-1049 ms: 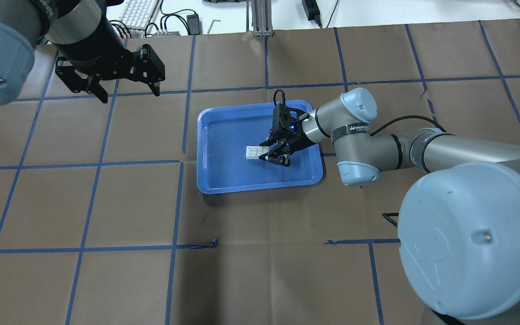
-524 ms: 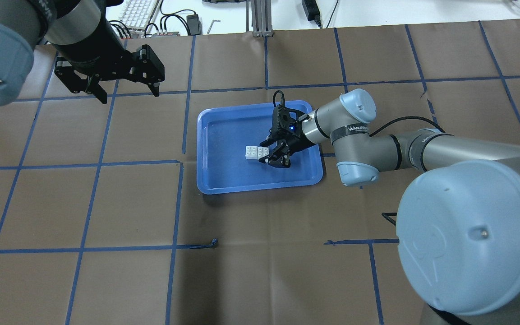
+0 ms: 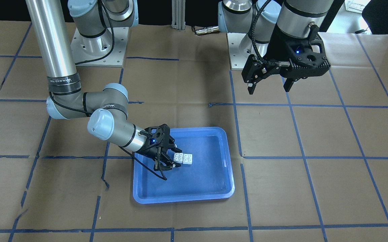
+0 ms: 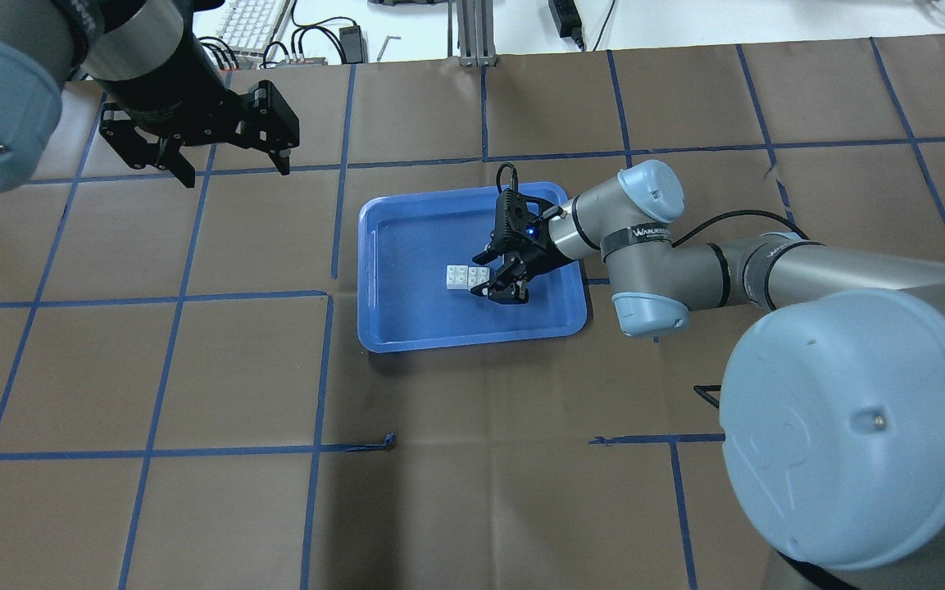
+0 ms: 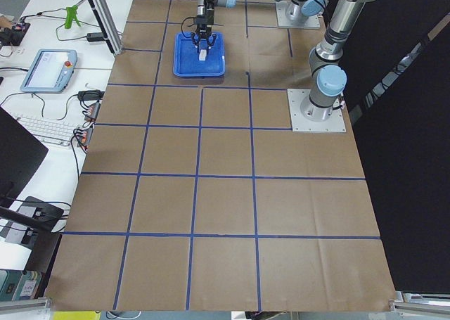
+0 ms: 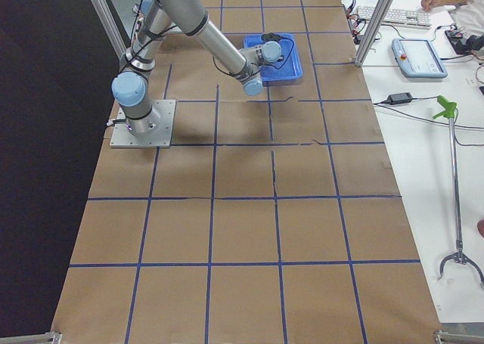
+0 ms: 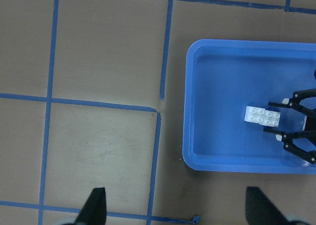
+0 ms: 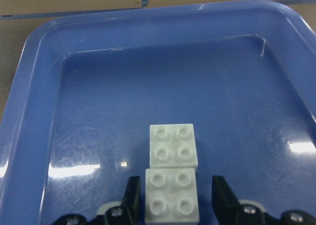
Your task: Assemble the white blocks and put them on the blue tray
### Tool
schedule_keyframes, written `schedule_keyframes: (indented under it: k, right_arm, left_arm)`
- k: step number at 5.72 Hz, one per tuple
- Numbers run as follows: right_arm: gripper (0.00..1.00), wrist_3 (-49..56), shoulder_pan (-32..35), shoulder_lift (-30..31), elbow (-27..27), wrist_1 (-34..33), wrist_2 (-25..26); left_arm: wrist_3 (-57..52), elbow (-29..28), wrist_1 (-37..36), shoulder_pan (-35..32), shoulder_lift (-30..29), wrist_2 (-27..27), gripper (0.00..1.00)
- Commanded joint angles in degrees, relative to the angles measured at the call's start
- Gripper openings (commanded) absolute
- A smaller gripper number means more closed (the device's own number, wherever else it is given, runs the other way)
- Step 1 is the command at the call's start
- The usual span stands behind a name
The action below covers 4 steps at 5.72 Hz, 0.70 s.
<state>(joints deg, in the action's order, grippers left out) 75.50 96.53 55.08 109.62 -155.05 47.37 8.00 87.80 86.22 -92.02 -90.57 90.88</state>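
Over blue tray [image 4: 415, 246], right end effector [image 4: 487, 274] low, parted, flanking white blocks [image 4: 461, 277], left end effector [image 4: 236, 174] raised, parted

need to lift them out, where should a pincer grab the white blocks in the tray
Grip the white blocks across the short width of their row, on the flat opposite side walls of the end block, coming from the side where the right pincer stands open astride it. Studs face up, so the walls are upright, and the blue tray rim lies clear.
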Motion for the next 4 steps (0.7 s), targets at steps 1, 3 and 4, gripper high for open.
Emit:
schedule_keyframes:
  k: [1,3,4]
  right_arm:
    - [0.58,0.0,0.0,-0.1,-1.1,-0.1,0.2]
    - [0.62,-0.4,0.0,0.0,-1.2,-0.1,0.3]
    - [0.99,-7.8,0.0,0.7,-1.4,0.0,0.1]
  left_arm:
    - [0.0,0.0,0.0,0.0,0.0,0.0,0.99]
    - [0.0,0.0,0.0,0.0,0.0,0.0,0.99]
    - [0.0,0.0,0.0,0.0,0.0,0.0,0.99]
